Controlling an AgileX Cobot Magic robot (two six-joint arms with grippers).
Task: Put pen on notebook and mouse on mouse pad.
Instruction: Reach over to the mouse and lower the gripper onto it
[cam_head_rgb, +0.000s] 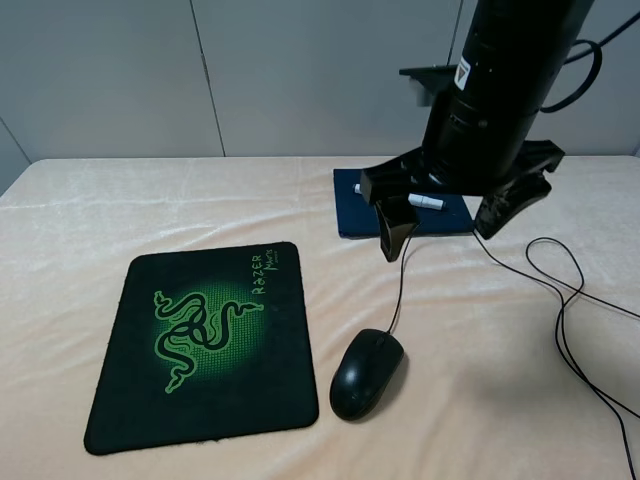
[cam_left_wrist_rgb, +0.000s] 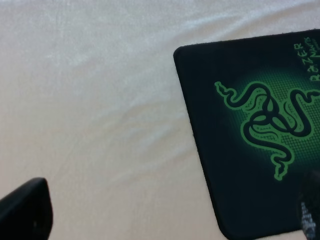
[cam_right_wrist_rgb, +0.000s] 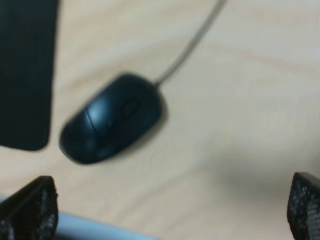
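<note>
The white pen (cam_head_rgb: 426, 201) lies on the navy notebook (cam_head_rgb: 352, 205) at the back of the table, partly covered by my right arm. Above them hangs my right gripper (cam_head_rgb: 441, 238), open and holding nothing. The black mouse (cam_head_rgb: 367, 373) rests on the cloth just right of the Razer mouse pad (cam_head_rgb: 205, 345), not on it. The right wrist view shows the mouse (cam_right_wrist_rgb: 112, 118), a pad corner (cam_right_wrist_rgb: 25, 75) and the open gripper (cam_right_wrist_rgb: 167, 207). My left gripper (cam_left_wrist_rgb: 167, 217) is open above bare cloth beside the pad (cam_left_wrist_rgb: 260, 130); it is out of the exterior view.
The mouse's thin cable (cam_head_rgb: 400, 285) runs back toward the notebook and loops over the right side of the table (cam_head_rgb: 565, 310). A cream cloth (cam_head_rgb: 120, 210) covers the table, and a grey wall stands behind it.
</note>
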